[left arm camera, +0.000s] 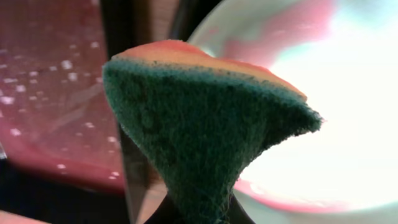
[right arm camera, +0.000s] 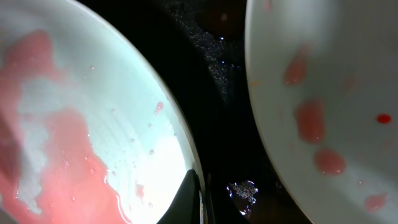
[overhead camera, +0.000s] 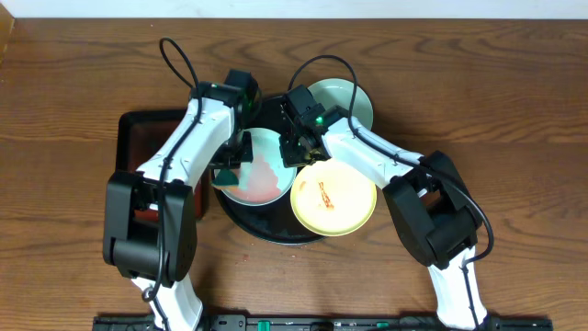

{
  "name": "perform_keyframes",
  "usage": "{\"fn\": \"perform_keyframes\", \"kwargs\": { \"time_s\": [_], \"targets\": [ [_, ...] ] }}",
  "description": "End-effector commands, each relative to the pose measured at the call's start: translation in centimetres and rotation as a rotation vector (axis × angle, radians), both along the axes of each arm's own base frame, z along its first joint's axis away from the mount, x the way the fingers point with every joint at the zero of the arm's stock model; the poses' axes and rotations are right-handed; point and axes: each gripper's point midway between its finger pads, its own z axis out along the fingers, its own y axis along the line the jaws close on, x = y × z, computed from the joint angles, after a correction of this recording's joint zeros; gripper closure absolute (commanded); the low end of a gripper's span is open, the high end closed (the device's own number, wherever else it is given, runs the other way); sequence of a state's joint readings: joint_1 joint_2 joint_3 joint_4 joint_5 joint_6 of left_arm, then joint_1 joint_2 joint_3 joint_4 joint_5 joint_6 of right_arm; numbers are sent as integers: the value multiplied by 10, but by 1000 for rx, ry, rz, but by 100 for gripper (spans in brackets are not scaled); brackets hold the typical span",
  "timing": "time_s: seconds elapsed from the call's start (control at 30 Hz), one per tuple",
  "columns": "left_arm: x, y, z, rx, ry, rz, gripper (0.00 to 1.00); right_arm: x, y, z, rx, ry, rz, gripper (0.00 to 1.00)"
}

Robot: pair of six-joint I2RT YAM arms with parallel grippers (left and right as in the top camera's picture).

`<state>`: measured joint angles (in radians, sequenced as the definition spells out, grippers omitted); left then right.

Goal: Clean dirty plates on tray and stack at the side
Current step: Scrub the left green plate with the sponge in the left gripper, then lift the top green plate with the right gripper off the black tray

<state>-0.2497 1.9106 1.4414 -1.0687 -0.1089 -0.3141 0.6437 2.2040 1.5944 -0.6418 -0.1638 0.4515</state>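
The round black tray [overhead camera: 266, 227] holds a mint-green plate [overhead camera: 264, 176] with red sauce smears and a yellow plate [overhead camera: 335, 198] with small red marks. A second mint-green plate [overhead camera: 346, 96] lies at the tray's back right. My left gripper [overhead camera: 230, 164] is shut on a green sponge [left arm camera: 205, 124] with an orange top, at the smeared plate's left rim [left arm camera: 348, 124]. My right gripper [right arm camera: 199, 200] is shut on that plate's right rim [right arm camera: 93, 124]. It also shows in the overhead view [overhead camera: 296, 147]. The yellow plate [right arm camera: 336, 93] lies just right of it, with bare tray [right arm camera: 217, 74] between.
A smaller rectangular black tray [overhead camera: 138, 124] with reddish liquid [left arm camera: 50, 93] stands left of the round tray, under my left arm. Bare wood tabletop [overhead camera: 496, 92] lies to the right and behind.
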Motion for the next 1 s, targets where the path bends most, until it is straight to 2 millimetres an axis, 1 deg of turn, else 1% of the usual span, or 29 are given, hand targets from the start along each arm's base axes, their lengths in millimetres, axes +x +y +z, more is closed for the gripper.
{"fn": "perform_keyframes", "kwargs": {
  "time_s": [0.0, 0.13, 0.27, 0.4, 0.5, 0.6, 0.73, 0.8, 0.87, 0.93, 0.97],
  "targets": [
    [8, -21, 26, -134, -56, -10, 93, -18, -14, -32, -96, 41, 64, 99],
    [9, -21, 36, -151, -82, -15, 93, -23, -10, -32, -71, 63, 76, 99],
    [11, -14, 36, -148, -85, 3, 92, -22, -9, -36, -69, 63, 77, 99],
    [15, -4, 36, -149, -98, 27, 93, -25, -9, -50, -74, 88, 80, 99],
    [17, 2, 36, -149, -101, 45, 93, -27, -7, -48, -55, 101, 86, 99],
    [17, 6, 36, -148, -101, 56, 93, -22, -3, -26, -21, 62, 107, 99],
    [17, 6, 36, -148, -101, 53, 93, -11, -2, 22, 9, -35, 115, 99],
    [17, 6, 36, -148, -102, 54, 93, -6, -8, 49, -5, -101, 99, 99],
    [17, 6, 36, -148, -102, 54, 93, -1, -16, 71, -38, -165, 78, 99],
    [17, 6, 36, -148, -102, 54, 93, 2, -28, 88, -90, -220, 54, 99],
    [17, 6, 36, -148, -102, 53, 92, 3, -32, 93, -112, -238, 45, 99]
  ]
}}
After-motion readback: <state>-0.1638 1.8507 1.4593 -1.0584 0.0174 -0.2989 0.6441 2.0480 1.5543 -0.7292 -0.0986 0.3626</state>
